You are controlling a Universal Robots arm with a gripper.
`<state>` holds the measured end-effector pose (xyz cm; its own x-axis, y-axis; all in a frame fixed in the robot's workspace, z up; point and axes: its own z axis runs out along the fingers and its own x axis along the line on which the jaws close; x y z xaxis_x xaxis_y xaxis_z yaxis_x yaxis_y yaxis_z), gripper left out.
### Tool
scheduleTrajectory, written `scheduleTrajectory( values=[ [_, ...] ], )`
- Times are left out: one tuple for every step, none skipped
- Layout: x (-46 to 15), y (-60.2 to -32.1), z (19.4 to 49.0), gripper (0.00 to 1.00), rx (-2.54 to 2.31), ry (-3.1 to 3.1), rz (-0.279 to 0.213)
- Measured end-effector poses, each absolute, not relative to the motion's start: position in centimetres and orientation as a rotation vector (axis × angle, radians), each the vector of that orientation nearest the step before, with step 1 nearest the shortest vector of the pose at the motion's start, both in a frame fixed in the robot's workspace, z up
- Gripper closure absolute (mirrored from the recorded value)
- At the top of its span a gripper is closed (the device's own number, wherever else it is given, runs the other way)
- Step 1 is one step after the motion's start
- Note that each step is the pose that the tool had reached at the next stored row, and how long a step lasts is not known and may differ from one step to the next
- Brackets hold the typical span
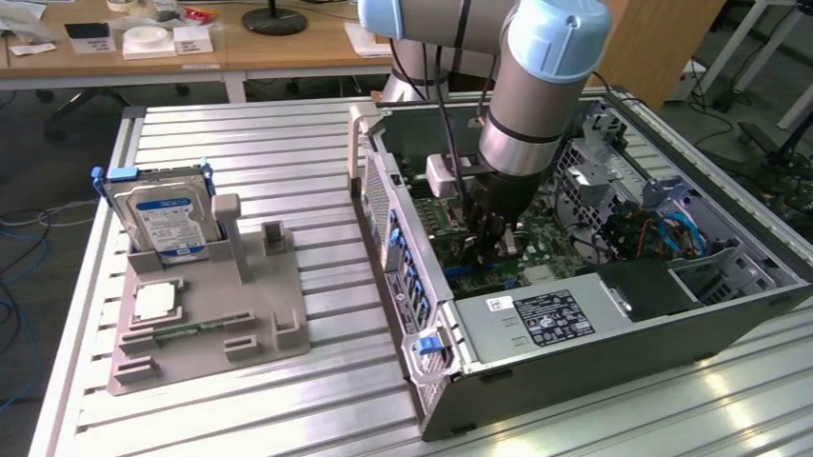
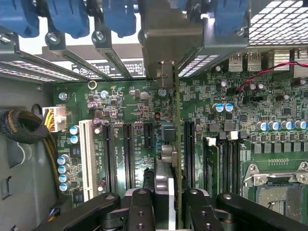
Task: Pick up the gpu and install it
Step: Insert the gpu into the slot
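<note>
The gripper (image 2: pixel 166 202) has its fingers (image 2: pixel 139 204) clamped on the gpu (image 2: pixel 176 144), held on edge so it can go down into a slot (image 2: pixel 189 144) on the green motherboard (image 2: pixel 269 115), inside the computer case (image 1: pixel 610 333)

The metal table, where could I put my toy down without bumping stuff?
Bare slats lie between the grey holder and the computer case, and behind the hard drive. Inside the case it is crowded: the gripper holds the gpu over the motherboard.
</note>
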<state>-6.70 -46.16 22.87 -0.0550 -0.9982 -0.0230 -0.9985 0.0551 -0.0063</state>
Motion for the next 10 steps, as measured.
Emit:
scheduleTrajectory(
  values=[
    [-6.67, -46.16, 22.83, 0.72, -2.144, 2.265, 0.020],
    [-6.65, -46.15, 22.80, 0.72, -2.144, 2.265, 0.022],
    [-6.64, -46.15, 22.78, 0.72, -2.143, 2.264, 0.024],
    [-6.64, -46.16, 22.76, 0.72, -2.142, 2.264, 0.025],
    [-6.64, -46.16, 22.75, 0.72, -2.142, 2.264, 0.025],
    [-6.64, -46.16, 22.75, 0.72, -2.142, 2.264, 0.026],
    [-6.63, -46.16, 22.75, 0.72, -2.142, 2.264, 0.026],
    [-6.64, -46.16, 22.74, 0.72, -2.142, 2.264, 0.026],
    [-6.64, -46.16, 22.74, 0.72, -2.143, 2.264, 0.027],
    [-6.65, -46.16, 22.75, 0.72, -2.143, 2.264, 0.027]
  ],
)
